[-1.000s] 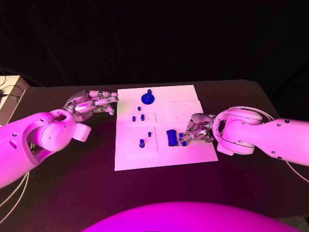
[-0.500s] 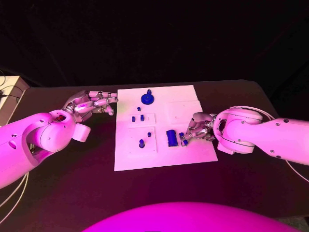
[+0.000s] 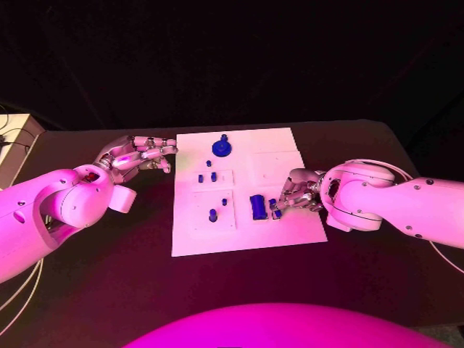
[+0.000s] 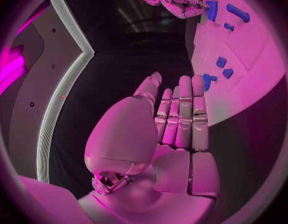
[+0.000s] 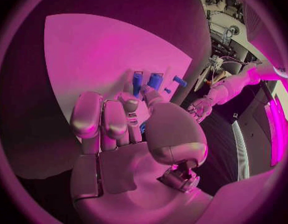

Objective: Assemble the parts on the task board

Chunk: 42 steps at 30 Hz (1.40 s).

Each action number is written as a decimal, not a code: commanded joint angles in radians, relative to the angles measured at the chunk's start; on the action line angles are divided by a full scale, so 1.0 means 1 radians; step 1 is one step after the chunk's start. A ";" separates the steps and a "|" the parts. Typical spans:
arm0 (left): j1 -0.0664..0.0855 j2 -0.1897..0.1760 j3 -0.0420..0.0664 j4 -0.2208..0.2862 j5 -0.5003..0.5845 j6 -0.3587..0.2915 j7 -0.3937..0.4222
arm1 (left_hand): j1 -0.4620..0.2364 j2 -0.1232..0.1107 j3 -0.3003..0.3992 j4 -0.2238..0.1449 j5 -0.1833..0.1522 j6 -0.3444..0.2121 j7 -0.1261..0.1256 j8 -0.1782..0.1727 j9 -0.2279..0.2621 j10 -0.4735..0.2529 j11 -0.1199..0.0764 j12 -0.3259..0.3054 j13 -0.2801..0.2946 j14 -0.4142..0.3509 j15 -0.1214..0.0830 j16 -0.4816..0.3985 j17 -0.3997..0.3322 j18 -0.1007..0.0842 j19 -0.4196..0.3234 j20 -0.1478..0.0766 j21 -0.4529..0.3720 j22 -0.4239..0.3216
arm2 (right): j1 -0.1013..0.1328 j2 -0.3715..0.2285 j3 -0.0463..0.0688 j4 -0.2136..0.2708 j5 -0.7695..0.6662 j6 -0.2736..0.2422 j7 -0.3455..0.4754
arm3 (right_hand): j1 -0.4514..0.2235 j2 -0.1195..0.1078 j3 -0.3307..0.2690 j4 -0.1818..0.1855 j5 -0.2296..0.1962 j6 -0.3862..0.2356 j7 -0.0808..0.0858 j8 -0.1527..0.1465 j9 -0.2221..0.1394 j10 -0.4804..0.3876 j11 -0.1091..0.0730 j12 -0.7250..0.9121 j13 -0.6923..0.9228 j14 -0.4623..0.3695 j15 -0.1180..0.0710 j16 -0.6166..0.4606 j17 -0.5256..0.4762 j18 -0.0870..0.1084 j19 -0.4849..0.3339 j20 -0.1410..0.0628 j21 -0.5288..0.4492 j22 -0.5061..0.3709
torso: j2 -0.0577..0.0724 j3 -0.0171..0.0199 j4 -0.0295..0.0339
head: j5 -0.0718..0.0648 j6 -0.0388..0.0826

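Note:
The white task board lies in the middle of the black table. On it sit a round blue part, several small blue pegs and a blue block. My right hand hovers over the board just right of the block, its fingers curled together around a small blue part. The right wrist view has the thumb and fingers closed in front of upright blue pieces. My left hand hovers just off the board's left edge and holds nothing; its fingers are stretched out.
A pale box with cables stands at the table's far left. Bare black table lies in front of the board and on both sides of it.
The right hand's fingers have shifted very slightly beside the blue block. The left hand has stayed where it was.

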 commanded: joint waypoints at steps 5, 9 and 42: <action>0.000 0.001 0.001 0.002 -0.003 0.015 0.006 | 0.001 0.010 -0.008 0.001 0.002 0.007 -0.001 0.005 0.001 -0.005 0.000 0.004 0.000 -0.004 0.003 0.003 -0.002 -0.001 0.007 0.000 -0.008 0.001 | -0.001 -0.004 0.000 0.009 -0.013 -0.031 0.017 | -0.012 0.001 -0.115 0.053 -0.023 0.009 0.004 0.005 -0.003 0.004 0.001 0.002 0.003 0.000 0.001 -0.001 0.003 0.004 0.051 0.002 0.002 0.139 | 0.000 -0.0006 0.0004 | 0.000 -0.002; 0.000 0.001 0.001 0.002 -0.003 0.015 0.007 | 0.001 0.010 -0.008 0.001 0.002 0.007 -0.001 0.005 0.001 -0.005 0.000 0.004 0.000 -0.004 0.003 0.003 -0.002 -0.001 0.007 0.000 -0.008 0.001 | -0.001 -0.007 0.000 0.011 -0.020 -0.037 0.019 | -0.007 0.004 -0.139 0.065 -0.024 0.009 0.004 0.006 -0.002 0.005 0.001 0.003 0.003 0.000 0.001 0.000 0.003 0.004 0.051 0.002 0.003 0.139 | 0.000 -0.0006 -0.0002 | 0.000 -0.001; 0.000 0.000 0.001 0.002 -0.002 0.012 0.008 | 0.002 0.010 -0.009 0.000 0.002 0.005 -0.001 0.003 0.000 -0.006 0.000 0.004 0.000 -0.005 0.003 0.003 -0.002 -0.001 0.007 0.000 -0.009 0.002 | -0.001 -0.023 0.000 0.027 0.007 -0.040 0.041 | 0.010 0.022 -0.150 0.064 -0.008 0.007 0.003 0.012 0.001 0.005 0.000 0.001 0.003 -0.001 0.001 0.000 0.003 0.003 0.051 0.001 0.004 0.139 | 0.000 -0.0011 0.0009 | -0.002 0.000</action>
